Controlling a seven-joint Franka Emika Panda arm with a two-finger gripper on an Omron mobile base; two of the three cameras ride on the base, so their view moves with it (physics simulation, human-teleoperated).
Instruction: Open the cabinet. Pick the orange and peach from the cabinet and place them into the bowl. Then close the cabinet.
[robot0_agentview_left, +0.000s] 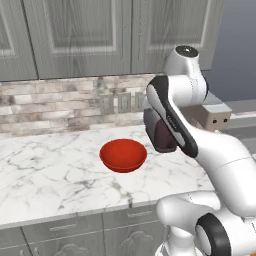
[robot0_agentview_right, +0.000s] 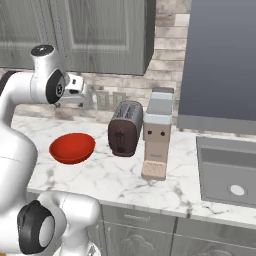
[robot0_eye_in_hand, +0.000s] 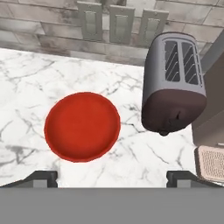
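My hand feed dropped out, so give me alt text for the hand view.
An empty red bowl sits on the white marble counter below the open gripper. A dark toaster stands to its right, before a brick backsplash.

cabinet (robot0_agentview_left: 100, 35): its doors are shut, so what is inside is hidden. The top of it is cut off by the picture edge.
toaster (robot0_agentview_left: 159, 131): the arm covers most of it in the left base view.
coffee machine (robot0_agentview_left: 214, 116): the arm hides most of it in the left base view.
sink (robot0_agentview_right: 230, 172): the right edge cuts it off in the right base view.
gripper (robot0_eye_in_hand: 112, 177): just the two tips peek up.
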